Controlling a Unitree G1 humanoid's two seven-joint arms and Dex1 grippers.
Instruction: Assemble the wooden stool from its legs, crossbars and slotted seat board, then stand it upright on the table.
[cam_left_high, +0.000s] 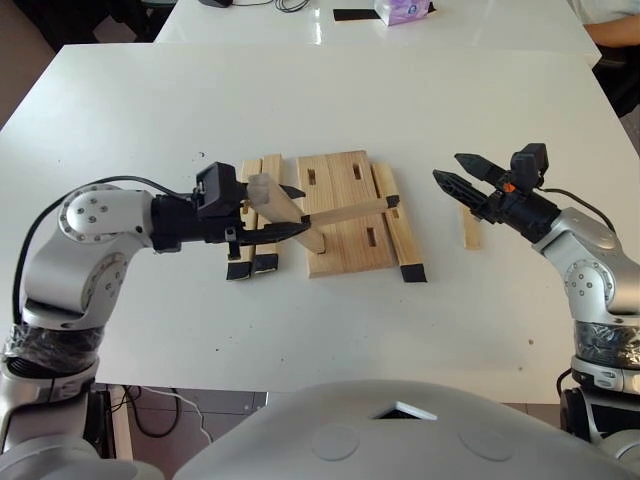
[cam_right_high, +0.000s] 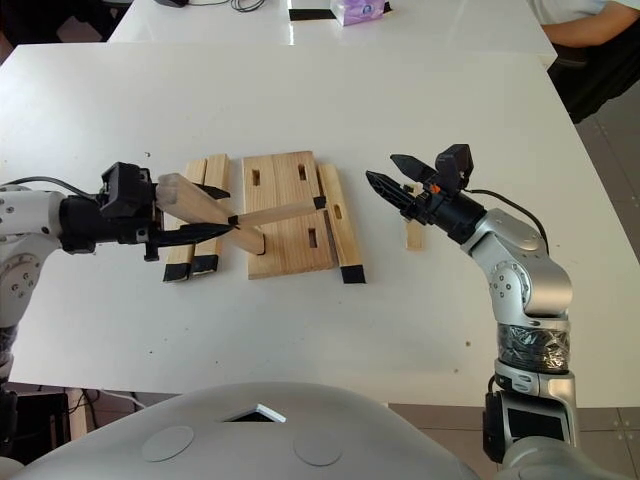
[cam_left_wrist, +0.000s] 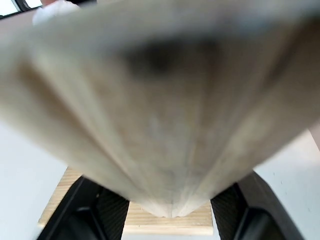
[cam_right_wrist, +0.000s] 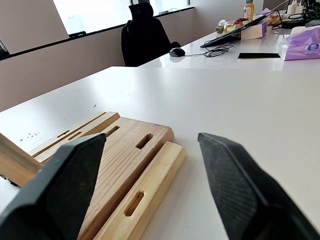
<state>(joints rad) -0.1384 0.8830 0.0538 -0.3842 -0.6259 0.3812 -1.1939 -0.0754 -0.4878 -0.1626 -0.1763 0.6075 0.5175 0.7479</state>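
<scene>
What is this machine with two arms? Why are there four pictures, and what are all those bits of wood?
It is a robot shaped a bit like a person. Each arm ends in two black fingers for grabbing. Two pictures come from cameras in its head, looking down at a white table. The other two come from cameras on its wrists, so things there look very close.

On the table lies a flat seat board with slots. Long wooden legs lie beside it. They are parts of a stool. A short stick lies near the right arm's fingers, which are open and hold nothing. The left arm's fingers are shut on a thick wooden piece. That is the big blurry wood in the left wrist picture.
</scene>
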